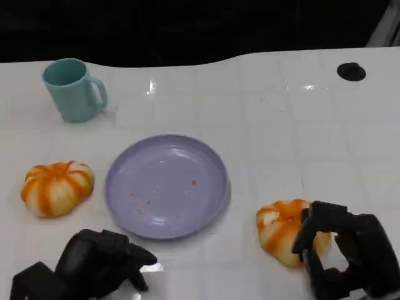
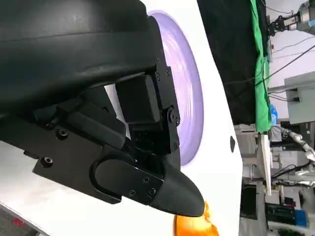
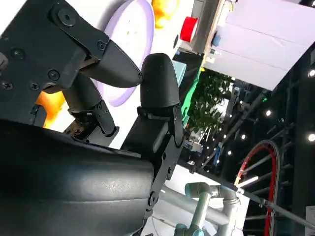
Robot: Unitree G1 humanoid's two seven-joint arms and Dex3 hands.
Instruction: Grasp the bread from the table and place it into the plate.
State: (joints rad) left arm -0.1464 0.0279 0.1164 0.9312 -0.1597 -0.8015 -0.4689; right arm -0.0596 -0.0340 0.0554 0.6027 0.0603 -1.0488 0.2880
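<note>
Head view: I see two pumpkin-shaped orange-and-white bread rolls on the white table point(image 1: 269, 106); the nearer bread point(image 1: 280, 232) lies just right of the lilac plate point(image 1: 166, 185), apart from its rim; a second roll point(image 1: 56, 187) lies just left of the plate; a teal mug point(image 1: 72, 89) stands well behind it.

Right hand point(image 1: 340, 253): its fingers lie over the right flank of the nearer bread, partly covering it; I cannot tell whether they press the crust or merely hover against it, so I treat the roll as not yet secured; the right wrist view shows the fingers point(image 3: 158, 83) curved toward a patch of orange, with a gap between finger and thumb.

Left hand point(image 1: 103, 259): it rests low near the plate's front edge, fingers curled loosely inward and holding nothing.

Handling, as I judge it: the bread looks light, soft and compressible, with a lobed, glossy top; a hard squeeze would likely dent it, and a shallow pinch on the smooth dome could slip; I would take it across its widest girth, fingers seated in the grooves between lobes and thumb opposite, low on the flank near the table; the plate is shallow and close, so a short lift and a gentle release over its centre should suffice.
</note>
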